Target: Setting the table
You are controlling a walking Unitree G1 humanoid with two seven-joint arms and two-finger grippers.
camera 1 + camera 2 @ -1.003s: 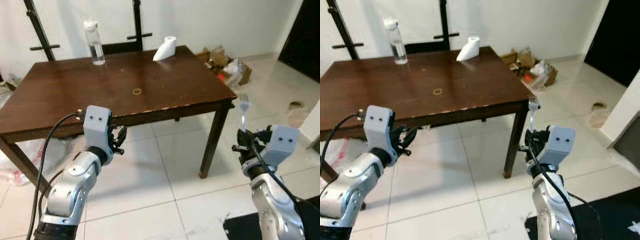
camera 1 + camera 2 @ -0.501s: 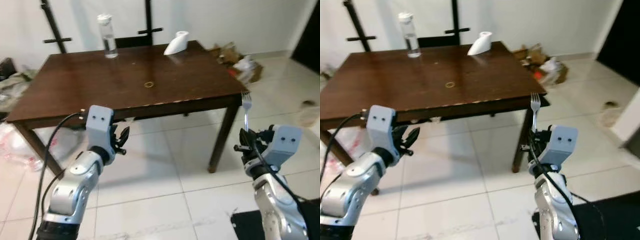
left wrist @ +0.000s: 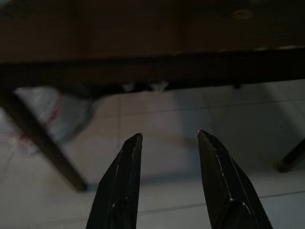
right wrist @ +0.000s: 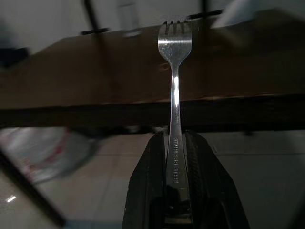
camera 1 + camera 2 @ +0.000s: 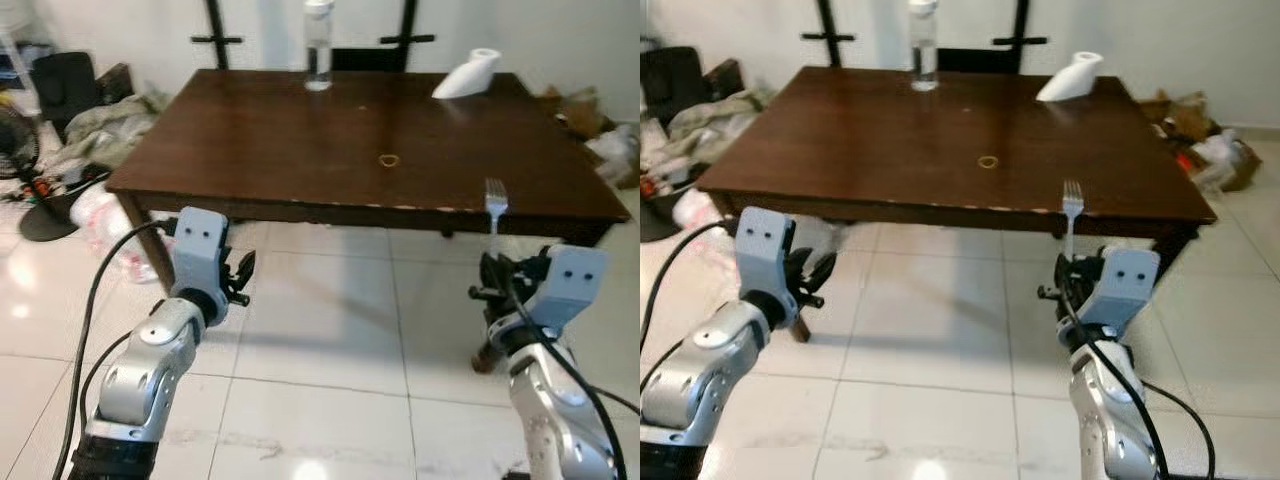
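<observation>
White floor tiles point(image 5: 330, 330) spread under a dark wooden table point(image 5: 250, 150) that stands ahead of the robot, with a pale wall behind it. Held low in front of the table's near edge, the right gripper point(image 4: 174, 157) has its two black fingers pressed together on the handle of a silver fork point(image 4: 175, 90), which lies roughly flat with its tines pointing forward, level with the near edge toward the table's right side. The fork is in the air, not touching the table. The left gripper point(image 3: 167, 143) is raised before the near edge toward the table's left side; its fingers are spread apart with nothing between them, and tiles show through the gap. On the tabletop, a small yellowish ring point(image 5: 389, 160) lies near the middle. A clear bottle point(image 5: 318, 45) stands upright at the far edge, about midway along it. A white paper roll point(image 5: 468, 74) stands with its open end up near the far right corner. Beyond the table's left side, bags and bundled cloth point(image 5: 100, 125) sit on the floor, and crumpled paper and cardboard point(image 5: 1200, 130) lie past the right side.
</observation>
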